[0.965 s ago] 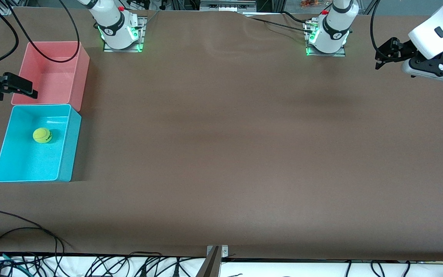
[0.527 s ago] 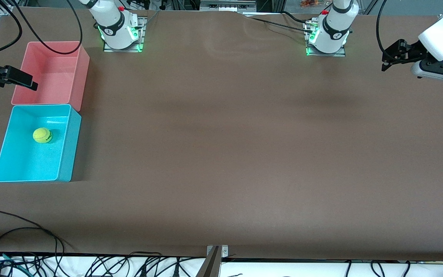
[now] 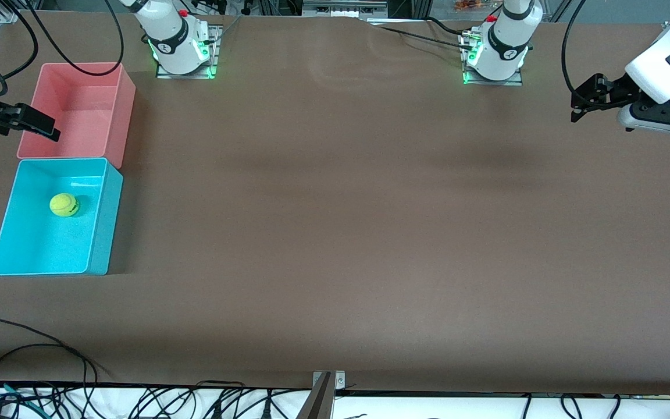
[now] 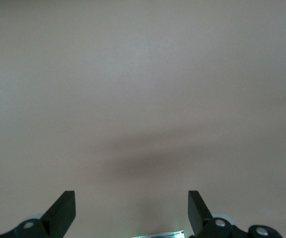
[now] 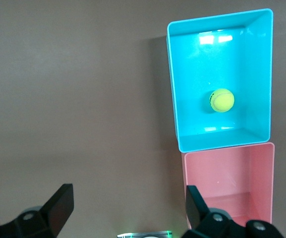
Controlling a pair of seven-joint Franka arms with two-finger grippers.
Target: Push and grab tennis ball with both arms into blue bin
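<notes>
The yellow-green tennis ball lies inside the blue bin, at the right arm's end of the table. My right gripper hangs in the air over the outer edge of the pink bin. It is open, with nothing between its fingers. My left gripper is also open and empty. It hovers over bare brown table at the left arm's end.
The pink bin touches the blue bin on the side farther from the front camera. Both arm bases stand along the table's back edge. Loose black cables and a metal bracket lie at the front edge.
Both grippers have drifted only slightly and stayed open. The ball rests at the same spot in the blue bin.
</notes>
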